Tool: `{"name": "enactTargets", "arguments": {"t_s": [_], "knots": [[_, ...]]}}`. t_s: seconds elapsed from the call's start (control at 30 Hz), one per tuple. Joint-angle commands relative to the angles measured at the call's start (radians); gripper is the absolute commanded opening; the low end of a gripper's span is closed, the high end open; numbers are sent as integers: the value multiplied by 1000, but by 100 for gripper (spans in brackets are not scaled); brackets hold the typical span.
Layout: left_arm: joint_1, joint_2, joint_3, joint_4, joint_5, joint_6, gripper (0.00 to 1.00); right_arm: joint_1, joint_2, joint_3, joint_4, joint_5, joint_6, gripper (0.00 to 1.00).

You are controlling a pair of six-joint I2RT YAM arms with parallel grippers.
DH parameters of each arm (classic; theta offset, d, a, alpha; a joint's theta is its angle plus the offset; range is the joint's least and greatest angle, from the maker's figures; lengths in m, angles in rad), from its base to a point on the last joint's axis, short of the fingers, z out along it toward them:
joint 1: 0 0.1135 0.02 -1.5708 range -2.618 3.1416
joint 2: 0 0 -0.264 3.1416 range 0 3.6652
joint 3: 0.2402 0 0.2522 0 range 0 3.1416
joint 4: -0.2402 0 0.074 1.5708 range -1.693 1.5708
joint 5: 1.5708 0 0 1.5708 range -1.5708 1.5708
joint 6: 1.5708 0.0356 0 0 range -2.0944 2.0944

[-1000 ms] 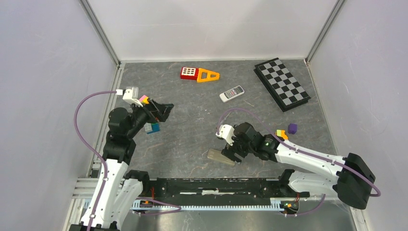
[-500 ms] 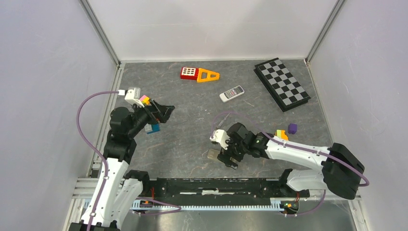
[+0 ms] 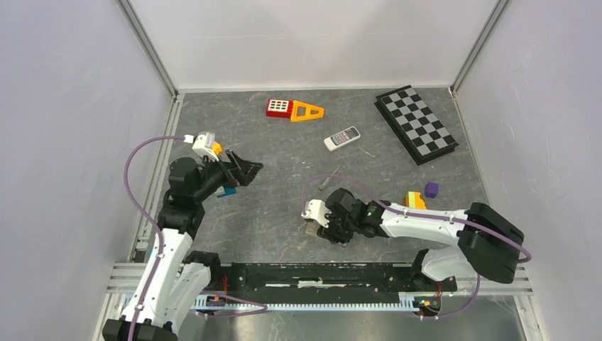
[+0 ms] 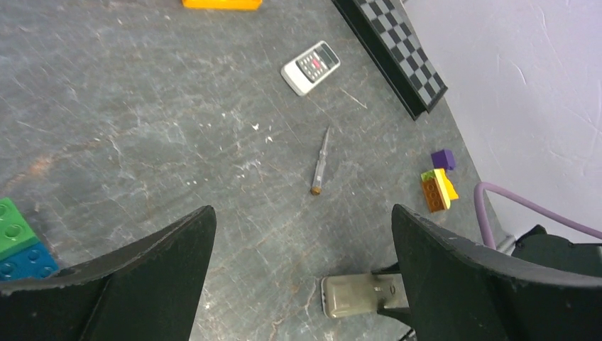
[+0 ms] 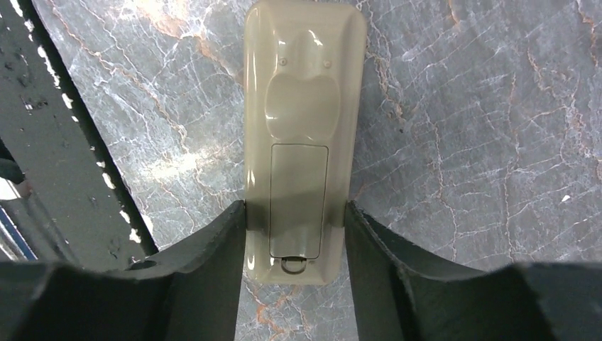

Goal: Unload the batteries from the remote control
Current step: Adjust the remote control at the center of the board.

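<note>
Near edge: a black rail runs along the near edge of the table. The beige remote lies just beyond the rail, a little right of the middle of that edge. It is back face up, with the battery cover seated flush. The batteries cannot be seen in any view

Right pincer: clamped on the beige remote, one finger against each long side at the cover end. The other end of the remote juts free past the fingertips. In the right wrist view a strip of bare table separates the remote from the rail, and the opposite side is open surface

Mid table: the left pincer hovers near the left edge, jaws wide apart and holding nothing. The green and blue blocks sit on the table under its left finger. A broad bare stretch lies between the two pincers. The thin pen-like stick lies alone beyond the beige remote, well apart from it. Toward the right edge, a yellow-orange-green block stack sits just beside the right forearm, with the purple block near it

Far: the white remote lies buttons up with bare table on every side. The checkerboard fills the far right corner, close to the right edge. The red block and the orange triangular piece lie side by side near the far edge
</note>
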Motion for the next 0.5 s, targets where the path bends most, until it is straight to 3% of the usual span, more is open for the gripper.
{"name": "enactTargets", "arguments": {"t_s": [0.0, 0.23, 0.47], "knots": [[4, 42, -15, 26, 130, -67, 100, 6, 5, -15, 120, 25, -98, 49], [-52, 146, -7, -59, 268, -73, 100, 6, 39, -11, 192, 12, -280, 39], [-251, 194, -34, -146, 93, -83, 100, -4, 83, 34, 222, 25, -384, 37]]}}
